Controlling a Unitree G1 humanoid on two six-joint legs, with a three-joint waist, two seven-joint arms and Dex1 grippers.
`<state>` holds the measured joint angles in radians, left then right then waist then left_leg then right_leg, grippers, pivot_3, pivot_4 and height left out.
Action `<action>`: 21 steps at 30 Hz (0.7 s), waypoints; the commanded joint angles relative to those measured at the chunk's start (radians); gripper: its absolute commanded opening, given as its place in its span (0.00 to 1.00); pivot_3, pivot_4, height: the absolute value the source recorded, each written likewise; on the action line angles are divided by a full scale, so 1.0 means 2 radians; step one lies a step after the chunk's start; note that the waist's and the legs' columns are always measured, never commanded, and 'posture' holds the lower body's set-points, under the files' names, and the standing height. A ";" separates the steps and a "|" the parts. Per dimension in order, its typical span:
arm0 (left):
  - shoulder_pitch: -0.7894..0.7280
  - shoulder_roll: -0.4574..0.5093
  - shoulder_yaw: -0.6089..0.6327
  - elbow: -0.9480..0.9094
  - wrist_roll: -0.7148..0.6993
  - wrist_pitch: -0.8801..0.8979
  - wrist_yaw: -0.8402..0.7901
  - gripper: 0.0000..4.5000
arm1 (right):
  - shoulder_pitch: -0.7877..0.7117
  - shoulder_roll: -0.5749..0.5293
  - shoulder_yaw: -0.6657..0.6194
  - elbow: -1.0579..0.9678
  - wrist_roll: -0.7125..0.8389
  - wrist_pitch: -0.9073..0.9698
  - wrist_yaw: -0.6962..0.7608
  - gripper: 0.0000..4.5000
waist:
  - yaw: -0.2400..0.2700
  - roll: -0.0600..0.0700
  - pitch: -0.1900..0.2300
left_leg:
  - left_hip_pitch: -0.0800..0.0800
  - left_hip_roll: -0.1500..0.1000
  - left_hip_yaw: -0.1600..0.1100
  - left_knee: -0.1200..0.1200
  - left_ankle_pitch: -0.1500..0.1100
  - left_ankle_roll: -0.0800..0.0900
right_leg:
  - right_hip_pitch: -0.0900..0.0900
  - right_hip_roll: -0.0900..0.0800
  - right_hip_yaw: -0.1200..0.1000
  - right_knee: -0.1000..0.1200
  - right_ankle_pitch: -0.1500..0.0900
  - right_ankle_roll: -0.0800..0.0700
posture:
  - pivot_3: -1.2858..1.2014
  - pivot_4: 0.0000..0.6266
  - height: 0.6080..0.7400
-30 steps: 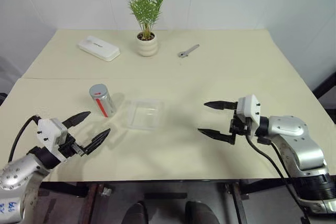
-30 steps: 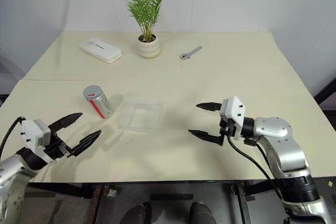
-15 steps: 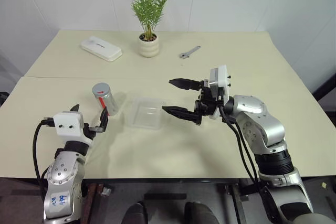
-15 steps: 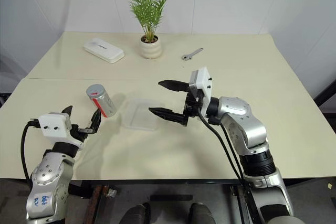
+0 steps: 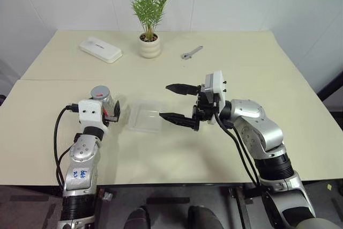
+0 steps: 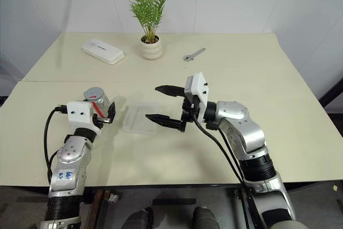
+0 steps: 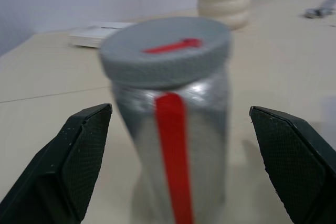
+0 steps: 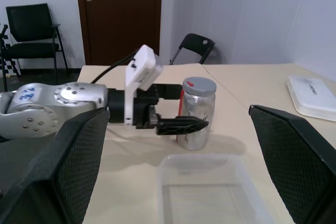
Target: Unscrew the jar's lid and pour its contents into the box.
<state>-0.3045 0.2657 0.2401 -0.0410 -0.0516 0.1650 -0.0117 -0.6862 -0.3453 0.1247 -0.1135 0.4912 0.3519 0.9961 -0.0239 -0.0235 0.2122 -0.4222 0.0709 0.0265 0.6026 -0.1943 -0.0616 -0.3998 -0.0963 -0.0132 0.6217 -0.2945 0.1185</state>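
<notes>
Head view: the jar [image 5: 102,97] stands upright on the tabletop [image 5: 241,68], lid [image 5: 99,91] on, beside the box [image 5: 145,117]. The left pincer [image 5: 109,112] is spread apart, a finger on either side of the jar, not clamped. The right pincer [image 5: 181,103] hangs spread wide over the box's right edge.

Left wrist view: jar between the parted fingers [image 7: 79,156], gaps on both sides.

Right wrist view: box [image 8: 210,190] below, jar [image 8: 195,113] beyond it.

Silvery jar [image 7: 173,145] with red stripe, grey lid [image 7: 165,51] with red mark, clear box [image 5: 146,117]
</notes>
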 commanded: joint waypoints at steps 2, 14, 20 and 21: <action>-0.026 0.009 0.005 0.029 0.004 -0.027 0.004 0.96 | 0.003 0.004 -0.003 -0.017 0.000 -0.012 -0.003 1.00 | 0.000 0.000 0.000 | 0.000 0.000 0.000 0.000 0.000 0.000 | 0.000 0.000 0.000 0.000 0.000 0.000 | 0.52 0.24 1.00; -0.044 0.039 0.019 -0.014 -0.062 -0.025 -0.070 0.43 | 0.016 -0.001 -0.006 -0.032 -0.004 -0.004 -0.020 1.00 | -0.001 0.000 0.000 | 0.000 0.000 0.000 0.000 0.000 0.000 | 0.000 0.000 0.000 0.000 0.000 0.000 | 0.52 0.24 1.00; -0.045 0.136 0.017 -0.112 -0.201 0.091 -0.226 0.43 | -0.028 -0.002 -0.009 -0.047 0.003 0.055 -0.053 1.00 | -0.002 0.000 0.000 | 0.000 0.000 0.001 -0.001 0.000 0.000 | -0.001 0.000 0.001 0.000 0.000 0.000 | 0.52 0.24 1.00; -0.050 0.151 0.013 -0.124 -0.217 0.112 -0.243 0.43 | -0.039 0.001 -0.007 -0.049 0.006 0.068 -0.060 1.00 | -0.002 0.000 0.000 | 0.000 0.000 0.001 -0.001 0.000 0.000 | -0.002 0.000 0.001 0.000 0.000 0.000 | 0.52 0.24 1.00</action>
<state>-0.3846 0.5384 0.2701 -0.2103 -0.4081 0.3232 -0.4283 -0.7243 -0.3478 0.1205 -0.1576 0.4766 0.4556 0.9003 -0.0280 -0.0237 0.2124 -0.4229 0.0719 0.0294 0.6001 -0.1943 -0.0626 -0.4037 -0.0960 -0.0110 0.6224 -0.2946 0.1181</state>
